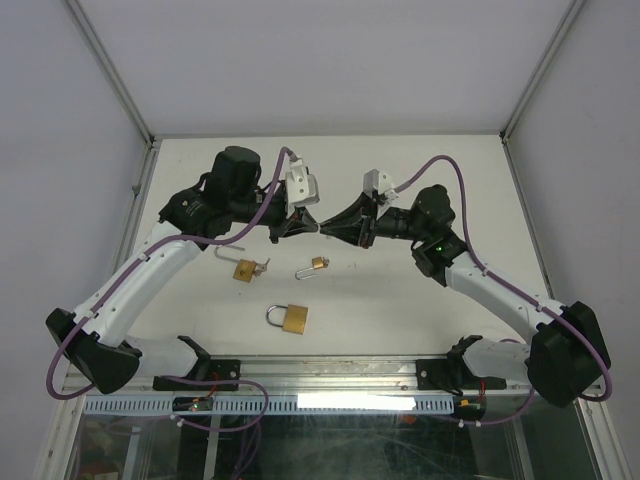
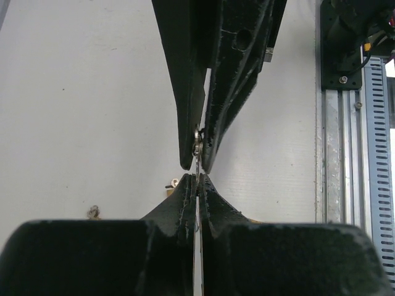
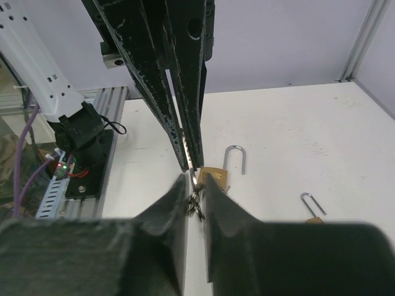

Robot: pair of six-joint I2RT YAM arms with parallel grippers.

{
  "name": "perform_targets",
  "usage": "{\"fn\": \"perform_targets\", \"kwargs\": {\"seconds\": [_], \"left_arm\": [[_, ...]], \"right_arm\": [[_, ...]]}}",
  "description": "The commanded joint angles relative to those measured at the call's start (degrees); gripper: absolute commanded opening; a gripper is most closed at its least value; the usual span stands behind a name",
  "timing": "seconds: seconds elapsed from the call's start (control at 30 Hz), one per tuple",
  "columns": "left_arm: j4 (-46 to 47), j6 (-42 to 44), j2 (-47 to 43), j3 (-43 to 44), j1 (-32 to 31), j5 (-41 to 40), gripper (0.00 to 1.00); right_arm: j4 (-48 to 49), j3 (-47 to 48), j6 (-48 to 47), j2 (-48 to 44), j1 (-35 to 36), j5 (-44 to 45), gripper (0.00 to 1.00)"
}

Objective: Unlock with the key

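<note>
The key [image 2: 197, 150] is held in the air above the counter [image 1: 400, 300], between the two grippers, which are placed tip to tip. The left gripper [image 1: 303, 224] is pressed together on the blade of the key, which is seen as a thin metal edge between its fingers [image 2: 179, 209]. The right gripper [image 1: 332, 228] is almost closed around the ring end of the key; whether the key is really pinched there cannot be told. Three padlocks are laid on the counter below: the largest padlock [image 1: 293, 318] nearest to the arm bases, a middle padlock [image 1: 244, 269] with its shackle open, and the smallest padlock [image 1: 318, 265] near it.
</note>
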Motion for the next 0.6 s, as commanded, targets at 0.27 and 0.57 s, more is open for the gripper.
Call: {"fn": "perform_targets", "kwargs": {"seconds": [0.27, 0.57], "left_arm": [[2.69, 0.32, -1.54, -0.88, 1.32, 2.97, 0.0], [3.6, -0.5, -2.17, -4.8, 2.54, 1.27, 0.94]], "right_arm": [[2.09, 3.51, 1.02, -1.08, -0.57, -3.36, 0.0], [-11.19, 5.57, -0.32, -2.59, -2.17, -2.15, 0.0]]}}
